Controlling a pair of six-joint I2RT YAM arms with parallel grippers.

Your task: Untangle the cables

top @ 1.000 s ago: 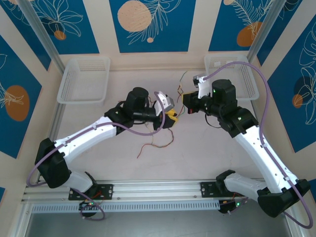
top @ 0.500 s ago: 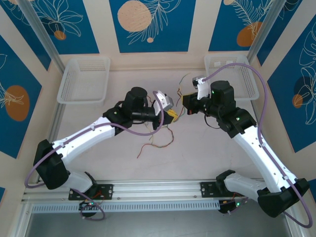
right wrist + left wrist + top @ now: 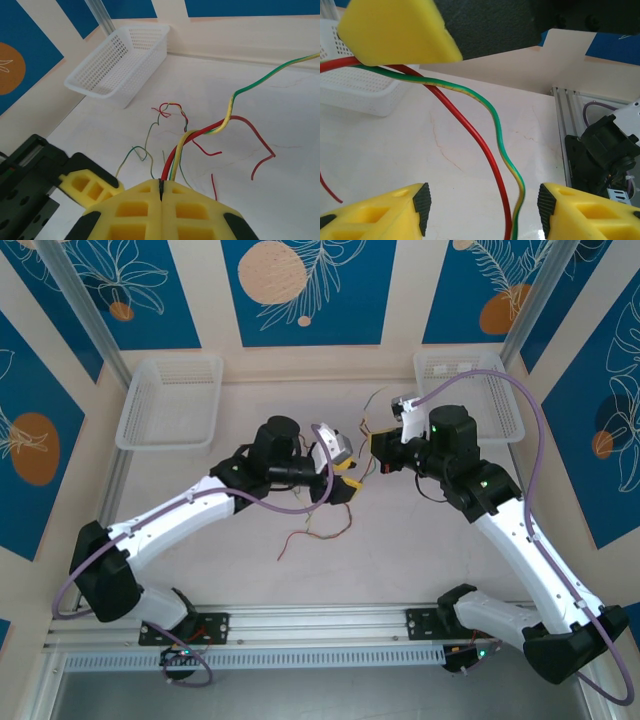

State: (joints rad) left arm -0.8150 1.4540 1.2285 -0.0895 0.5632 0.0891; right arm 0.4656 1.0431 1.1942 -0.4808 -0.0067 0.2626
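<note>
Clearly thin and wiry, the cables (image 3: 318,528) are a loose bundle of red, yellow and green-and-yellow striped strands around the middle of the pale surface (image 3: 400,560). In the top view a few wavy ends trail from the bundle toward the near edge. Others curl up toward the far edge, between the white baskets (image 3: 128,410) in the two far corners. From the right wrist, the cables (image 3: 200,134) fan out from one pinch point. A striped strand arcs away to the upper right, a red one kinks sharply and ends, and finer wires lie knotted on the surface beyond. The right gripper (image 3: 161,186) has its fingers pressed together on that bundle of red, yellow and green strands. The left gripper (image 3: 482,209) stands well open just beside it. A red cable (image 3: 470,131) and a striped one run down through the gap between its fingers; whether they touch either pad I cannot tell.
</note>
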